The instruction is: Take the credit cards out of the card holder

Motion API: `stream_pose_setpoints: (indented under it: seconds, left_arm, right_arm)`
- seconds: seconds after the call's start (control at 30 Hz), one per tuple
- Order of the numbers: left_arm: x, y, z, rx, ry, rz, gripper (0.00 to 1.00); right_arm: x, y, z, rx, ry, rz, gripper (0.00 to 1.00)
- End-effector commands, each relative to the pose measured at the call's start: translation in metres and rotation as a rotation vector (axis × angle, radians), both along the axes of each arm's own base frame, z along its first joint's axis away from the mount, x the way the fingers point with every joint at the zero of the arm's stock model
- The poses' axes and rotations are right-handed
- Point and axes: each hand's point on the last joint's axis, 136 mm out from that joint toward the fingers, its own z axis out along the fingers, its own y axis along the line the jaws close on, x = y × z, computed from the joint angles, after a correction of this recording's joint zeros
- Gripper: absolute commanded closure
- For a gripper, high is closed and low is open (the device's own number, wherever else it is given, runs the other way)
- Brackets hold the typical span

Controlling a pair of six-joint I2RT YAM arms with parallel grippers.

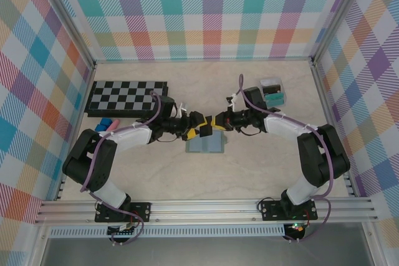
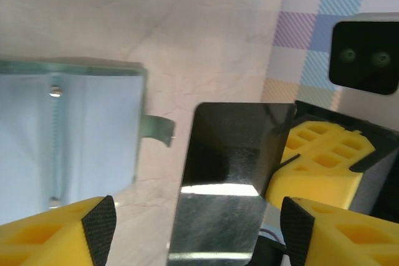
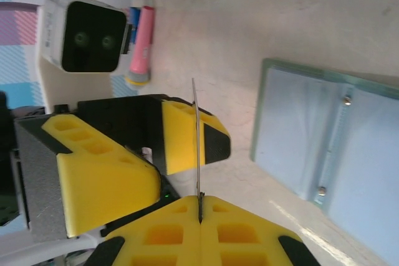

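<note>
One credit card [image 2: 230, 172] is pinched by R gripper [image 3: 199, 207], fingers pressed together on its edge. L gripper [image 2: 198, 225] fingers [image 2: 100, 228] are spread, card seen betw. them. Card holder [image 2: 68, 135] is laid open on table [image 2: 156, 29], just beside L fingers.

The left arm [image 1: 128, 136] and the right arm [image 1: 287, 126] are each built of glossy black joint housings and smooth white link shells, with a purple cable [image 1: 93, 157] tied along the length and a black base plate [image 1: 123, 210] at the foot. The fingers [image 2: 43, 238] are chunky yellow wedges moulded with rows of shallow pockets and faced with black textured pads [image 2: 100, 228]. Each wrist bears a white camera box [image 3: 84, 35] with a black front and two round lenses.
</note>
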Motion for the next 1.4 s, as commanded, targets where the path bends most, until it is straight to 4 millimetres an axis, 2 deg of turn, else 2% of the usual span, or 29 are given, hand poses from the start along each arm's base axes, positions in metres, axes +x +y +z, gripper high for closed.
stream_pose_setpoints:
  seconds: [0.0,0.3,0.37,0.43,0.53,0.6,0.7,0.8,1.0,1.03,1.1,1.13,1.27,1.37]
  left_arm:
    - [0.003,-0.004,0.036,-0.109,-0.063,-0.018,0.33]
    - [0.009,-0.005,0.05,-0.158,-0.09,0.015,0.8]
    - [0.011,-0.004,0.05,-0.156,-0.097,0.026,0.9]
    - [0.013,-0.004,0.051,-0.164,-0.098,0.038,1.0]
    - [0.014,-0.005,0.053,-0.181,-0.095,0.042,1.0]
    - [0.015,-0.006,0.056,-0.196,-0.098,0.044,1.0]
    - [0.016,-0.008,0.06,-0.211,-0.1,0.04,1.0]
    - [0.017,-0.009,0.063,-0.218,-0.101,0.039,1.0]
    - [0.016,-0.007,0.059,-0.196,-0.091,0.046,1.0]
    - [0.016,-0.006,0.057,-0.185,-0.085,0.048,0.95]
    - [0.016,-0.002,0.052,-0.158,-0.07,0.057,0.72]
    - [0.016,0.001,0.048,-0.138,-0.061,0.066,0.63]
    - [0.014,0.02,0.027,0.016,-0.015,0.117,0.27]
    - [0.012,0.04,0.014,0.156,0.0,0.137,0.12]
  right_arm:
    - [-0.006,0.006,0.034,0.128,-0.033,0.057,1.0]
    - [-0.001,0.001,0.039,0.154,-0.027,0.045,1.0]
    - [-0.003,0.002,0.04,0.166,-0.027,0.056,0.97]
    - [-0.005,0.002,0.043,0.181,-0.034,0.067,0.87]
    - [-0.007,0.004,0.048,0.199,-0.035,0.082,0.73]
    - [-0.008,0.006,0.05,0.205,-0.032,0.09,0.69]
    - [-0.008,0.011,0.053,0.216,-0.024,0.103,0.68]
    - [-0.007,0.017,0.055,0.226,-0.023,0.12,0.69]
    - [-0.003,0.018,0.057,0.218,-0.028,0.097,0.83]
    - [-0.002,0.017,0.057,0.208,-0.033,0.086,0.87]
    - [0.002,0.014,0.055,0.171,-0.038,0.056,0.98]
    - [0.003,0.011,0.054,0.152,-0.039,0.04,1.0]
    - [0.015,-0.012,0.051,-0.028,-0.065,-0.072,1.0]
    - [0.032,-0.042,0.046,-0.216,-0.069,-0.196,1.0]
